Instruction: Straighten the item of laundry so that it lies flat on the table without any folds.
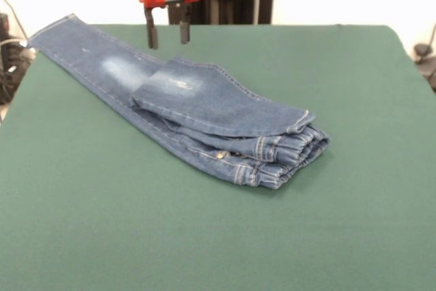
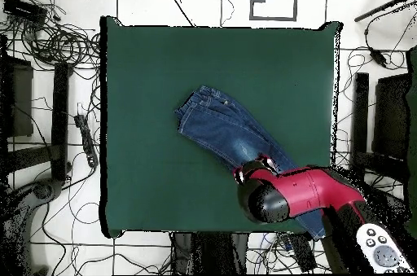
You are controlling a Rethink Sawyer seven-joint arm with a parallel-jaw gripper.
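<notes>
Table [image 1: 82,236]: gripper [image 1: 167,34] parted, hovering above jeans [image 1: 204,110].

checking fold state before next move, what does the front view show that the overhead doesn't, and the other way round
Only the front view shows the gripper with its two dark fingers apart, hanging empty above the jeans, one leg folded back over the other, and the gathered waistband stacked in layers.

Only the overhead view shows the whole outline of the table, the cables on the floor around it, and the arm covering part of the jeans' leg end, which runs past the table edge.

Both show the jeans lying diagonally on the green table, not yet flat.
</notes>
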